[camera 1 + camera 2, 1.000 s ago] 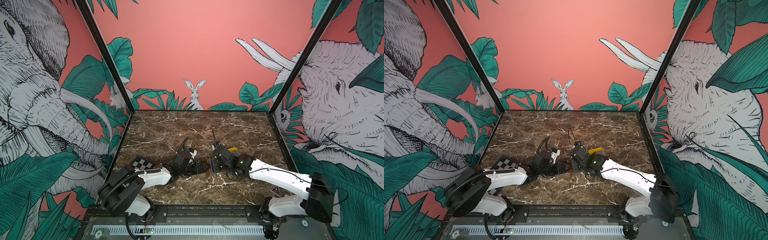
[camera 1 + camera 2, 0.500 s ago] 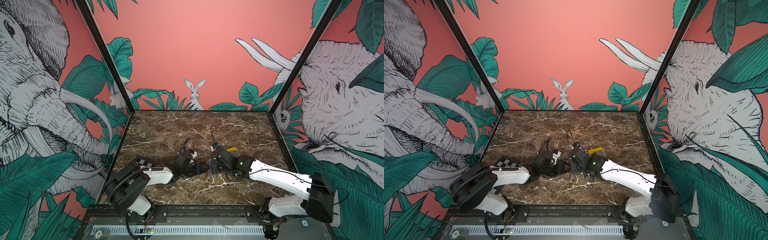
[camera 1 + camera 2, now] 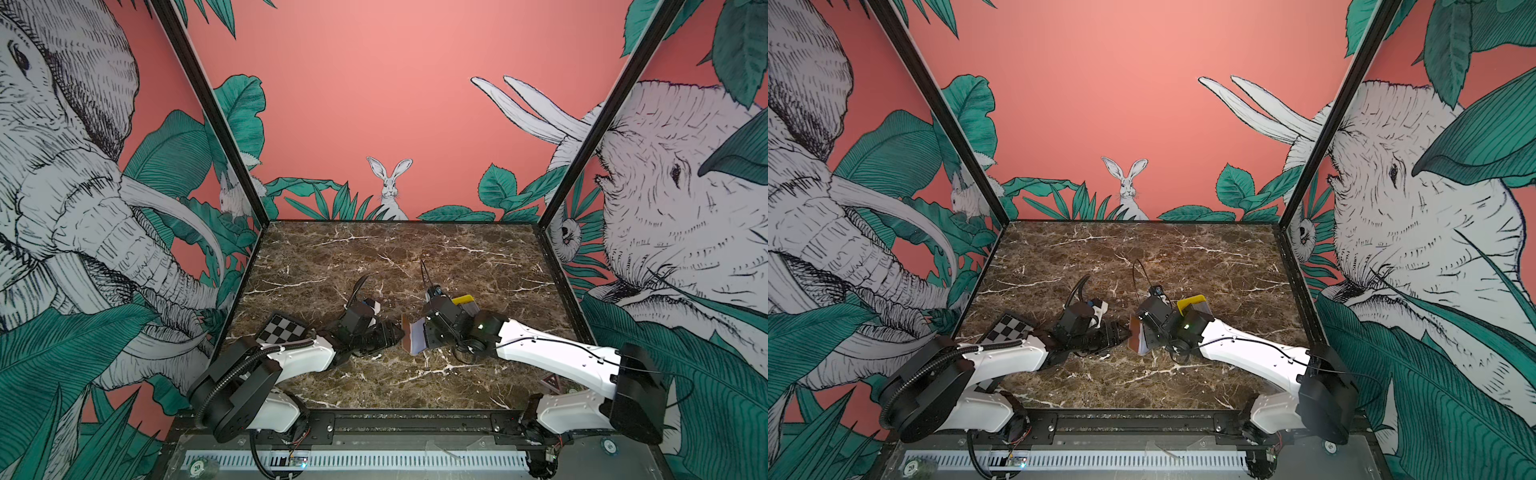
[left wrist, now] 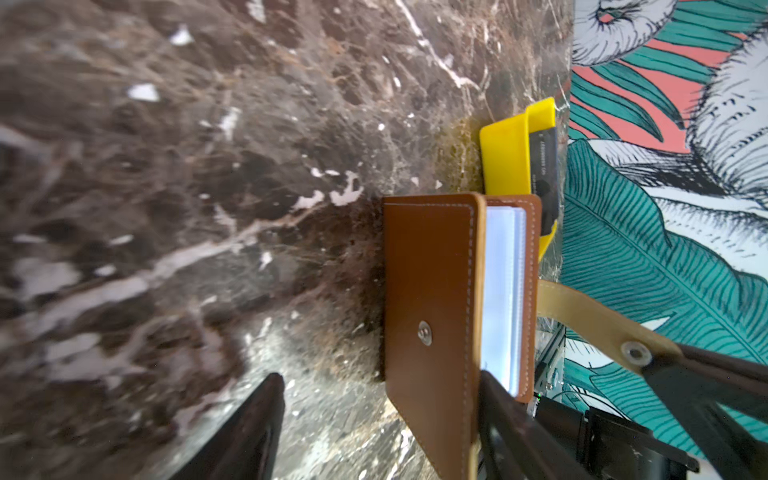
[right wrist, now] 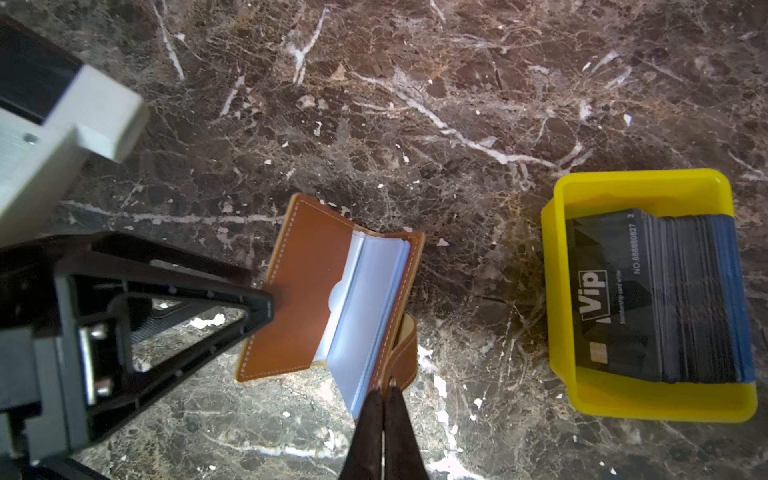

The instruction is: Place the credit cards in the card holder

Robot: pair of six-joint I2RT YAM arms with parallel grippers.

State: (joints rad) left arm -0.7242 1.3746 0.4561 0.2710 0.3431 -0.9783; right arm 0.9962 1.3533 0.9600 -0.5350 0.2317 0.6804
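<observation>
The tan card holder (image 5: 307,282) stands on edge on the marble, partly open, with its clear sleeves showing; it is at the middle in both top views (image 3: 413,338) (image 3: 1138,338). My right gripper (image 5: 384,392) is shut on its snap tab. My left gripper (image 4: 378,376) is open astride the front cover (image 4: 432,291): one finger sits between cover and sleeves, the other stands well off the outer face. The credit cards (image 5: 648,299) are a black "Vip" stack in the yellow tray, behind the right wrist (image 3: 467,309).
The yellow tray (image 5: 582,195) sits on the marble just beyond the card holder. A checkerboard plate (image 3: 282,328) lies under the left arm near the left wall. Patterned walls close in three sides.
My left gripper has drawn back a little to the left, swinging the card holder further open, and its jaws have narrowed around the front cover. The right gripper has kept its hold on the tab, hardly moving.
</observation>
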